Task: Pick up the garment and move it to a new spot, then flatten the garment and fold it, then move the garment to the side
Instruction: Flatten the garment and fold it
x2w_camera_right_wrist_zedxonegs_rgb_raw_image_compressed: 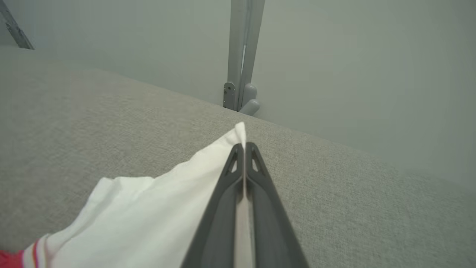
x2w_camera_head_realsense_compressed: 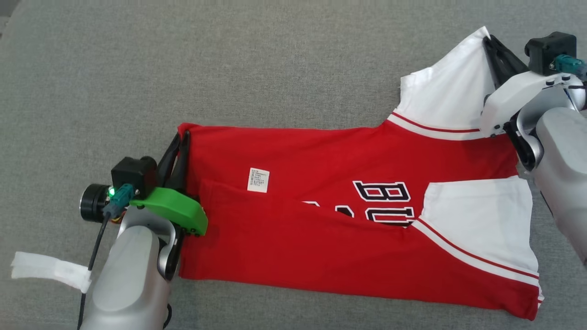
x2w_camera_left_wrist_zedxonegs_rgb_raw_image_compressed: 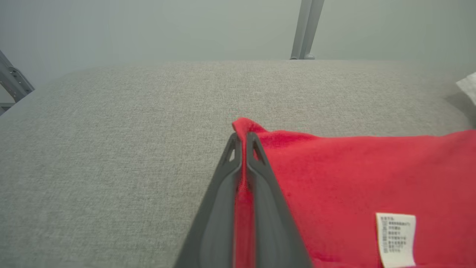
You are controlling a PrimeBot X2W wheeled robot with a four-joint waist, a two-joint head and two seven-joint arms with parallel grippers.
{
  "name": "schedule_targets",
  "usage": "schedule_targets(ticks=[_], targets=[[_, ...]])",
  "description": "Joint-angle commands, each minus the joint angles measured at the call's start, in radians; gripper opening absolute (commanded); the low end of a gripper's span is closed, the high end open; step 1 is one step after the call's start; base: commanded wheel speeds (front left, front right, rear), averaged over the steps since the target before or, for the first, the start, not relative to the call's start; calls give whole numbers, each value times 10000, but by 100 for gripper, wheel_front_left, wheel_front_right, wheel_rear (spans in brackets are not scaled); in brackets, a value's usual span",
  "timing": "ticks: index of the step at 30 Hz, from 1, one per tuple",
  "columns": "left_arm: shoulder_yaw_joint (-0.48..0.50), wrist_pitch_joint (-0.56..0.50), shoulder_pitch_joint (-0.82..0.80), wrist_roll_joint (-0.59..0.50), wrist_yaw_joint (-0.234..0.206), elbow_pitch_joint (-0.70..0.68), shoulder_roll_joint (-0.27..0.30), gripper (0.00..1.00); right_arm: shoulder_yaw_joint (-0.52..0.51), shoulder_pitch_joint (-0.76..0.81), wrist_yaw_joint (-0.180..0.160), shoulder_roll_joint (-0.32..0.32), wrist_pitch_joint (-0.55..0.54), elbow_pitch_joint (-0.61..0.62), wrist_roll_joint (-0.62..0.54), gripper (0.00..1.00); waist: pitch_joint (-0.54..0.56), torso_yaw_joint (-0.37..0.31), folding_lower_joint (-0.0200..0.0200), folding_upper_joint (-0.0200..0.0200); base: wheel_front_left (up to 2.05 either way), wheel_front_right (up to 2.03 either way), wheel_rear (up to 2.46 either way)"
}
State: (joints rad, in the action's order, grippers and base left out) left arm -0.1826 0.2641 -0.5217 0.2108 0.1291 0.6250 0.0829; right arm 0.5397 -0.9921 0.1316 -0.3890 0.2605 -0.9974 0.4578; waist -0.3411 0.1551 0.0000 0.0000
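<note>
The garment (x2w_camera_head_realsense_compressed: 321,220) is a red jersey with white sleeves and dark lettering, spread sideways over the grey cushion, its near long edge folded over the body. My left gripper (x2w_camera_head_realsense_compressed: 182,136) is shut on the jersey's far left red corner (x2w_camera_left_wrist_zedxonegs_rgb_raw_image_compressed: 243,128), with cloth pinched between the dark fingers (x2w_camera_left_wrist_zedxonegs_rgb_raw_image_compressed: 266,208). At the far right my right gripper (x2w_camera_head_realsense_compressed: 487,40) is shut on the tip of the far white sleeve (x2w_camera_right_wrist_zedxonegs_rgb_raw_image_compressed: 148,208), and the sleeve's point pokes out past the fingertips (x2w_camera_right_wrist_zedxonegs_rgb_raw_image_compressed: 244,147). A white care label (x2w_camera_head_realsense_compressed: 258,179) lies on the red cloth (x2w_camera_left_wrist_zedxonegs_rgb_raw_image_compressed: 372,178).
The grey fabric surface (x2w_camera_head_realsense_compressed: 229,68) stretches far beyond the jersey. A strip of white tape (x2w_camera_head_realsense_compressed: 48,270) hangs off my left forearm. Grey metal frame posts (x2w_camera_right_wrist_zedxonegs_rgb_raw_image_compressed: 243,56) stand behind the surface's back edge, against a pale wall.
</note>
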Motion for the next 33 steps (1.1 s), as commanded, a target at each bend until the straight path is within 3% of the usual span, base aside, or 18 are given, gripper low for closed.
schedule_targets(ticks=[1, 16, 25, 33], targets=[[33, -7, 197, 118, 21, -72, 154, 0, -120, 269, -19, -57, 47, 415, 90, 0, 583, -326, 0, 0, 0, 0, 0], [464, -9, 3162, 313, 22, -582, 704, 0, -1483, 5859, -19, -263, 46, 5502, 517, 0, 2288, -1446, 0, 0, 0, 0, 0], [798, -7, 3885, 287, 22, -883, 655, 0, -1975, 7930, -18, 176, 47, 6059, 658, 0, 2510, -1579, 0, 0, 0, 0, 0], [1152, -7, 4682, 21, 22, -1291, 412, 0, -2422, 8638, -18, 534, 47, 5919, 588, 0, 2748, -1710, 0, 0, 0, 0, 0]])
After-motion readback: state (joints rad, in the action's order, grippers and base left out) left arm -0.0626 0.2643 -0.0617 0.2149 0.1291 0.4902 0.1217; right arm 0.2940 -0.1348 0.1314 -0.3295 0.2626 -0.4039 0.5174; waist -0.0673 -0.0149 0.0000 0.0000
